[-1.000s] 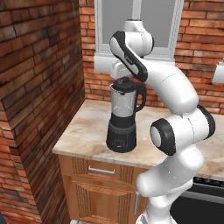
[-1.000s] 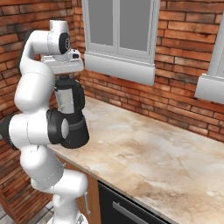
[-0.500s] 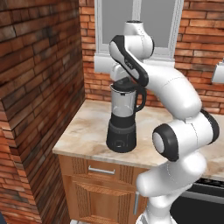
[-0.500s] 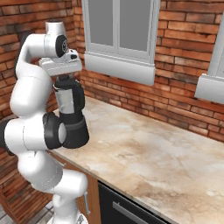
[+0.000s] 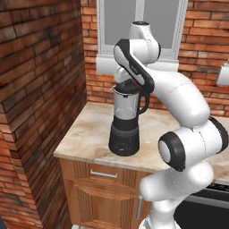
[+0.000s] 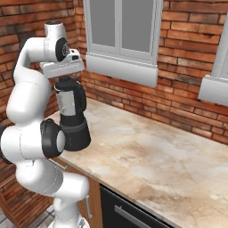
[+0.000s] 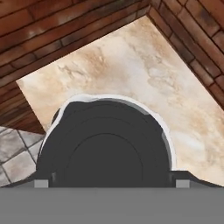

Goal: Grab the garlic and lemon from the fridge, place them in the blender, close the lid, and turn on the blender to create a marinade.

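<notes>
Black base, clear jar: blender (image 5: 124,120) upright on counter (image 5: 85,134), long axis vertical, handle toward the window.
Left base view: jar rim and lid in plain view, gripper (image 5: 125,86) partly hidden behind the forearm.
Arm: bends from high by the window down onto the jar top.
Right base view: hand directly above the blender (image 6: 72,116); fingers hard to make out.
Hand view: lid (image 7: 104,146) on the jar, cut off below.
Gripper: finger tips (image 7: 42,183) spread either side of the lid, gripping nothing I can make out.

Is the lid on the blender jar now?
On. The round black lid caps the jar mouth in the hand view; from the base views the blender stands upright with a dark top.
</notes>
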Available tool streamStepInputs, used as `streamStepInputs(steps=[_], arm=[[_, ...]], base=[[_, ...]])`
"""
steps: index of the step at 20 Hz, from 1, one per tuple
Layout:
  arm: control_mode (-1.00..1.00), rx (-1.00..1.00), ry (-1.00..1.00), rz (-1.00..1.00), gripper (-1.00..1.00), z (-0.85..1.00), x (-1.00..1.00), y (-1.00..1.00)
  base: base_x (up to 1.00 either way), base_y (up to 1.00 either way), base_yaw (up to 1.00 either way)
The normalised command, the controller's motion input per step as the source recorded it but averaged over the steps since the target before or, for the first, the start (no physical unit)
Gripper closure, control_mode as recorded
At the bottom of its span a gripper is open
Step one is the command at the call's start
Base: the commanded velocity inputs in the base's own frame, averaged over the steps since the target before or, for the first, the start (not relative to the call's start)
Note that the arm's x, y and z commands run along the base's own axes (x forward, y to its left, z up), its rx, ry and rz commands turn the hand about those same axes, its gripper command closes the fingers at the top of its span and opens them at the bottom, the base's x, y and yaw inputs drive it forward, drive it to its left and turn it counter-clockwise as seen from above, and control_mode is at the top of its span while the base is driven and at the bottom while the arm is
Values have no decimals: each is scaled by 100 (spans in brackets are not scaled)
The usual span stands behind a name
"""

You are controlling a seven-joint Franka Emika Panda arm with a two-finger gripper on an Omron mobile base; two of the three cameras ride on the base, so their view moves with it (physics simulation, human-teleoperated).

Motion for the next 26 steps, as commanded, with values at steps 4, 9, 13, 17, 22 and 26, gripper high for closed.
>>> streamStepInputs(steps=[4,9,13,17,22,26], arm=[[-100,0,-20,0,-100,35,-29,0],[-100,0,-24,0,-100,44,-46,1],[-100,0,-35,-6,-100,6,-79,0],[-100,0,-39,-18,-100,-27,-100,10],[-100,1,-39,-29,-100,-46,-100,30],[-100,6,-38,-37,-100,-46,-89,28]], base=[[0,0,0],[0,0,0],[0,0,0],[0,0,0],[0,0,0],[0,0,0]])
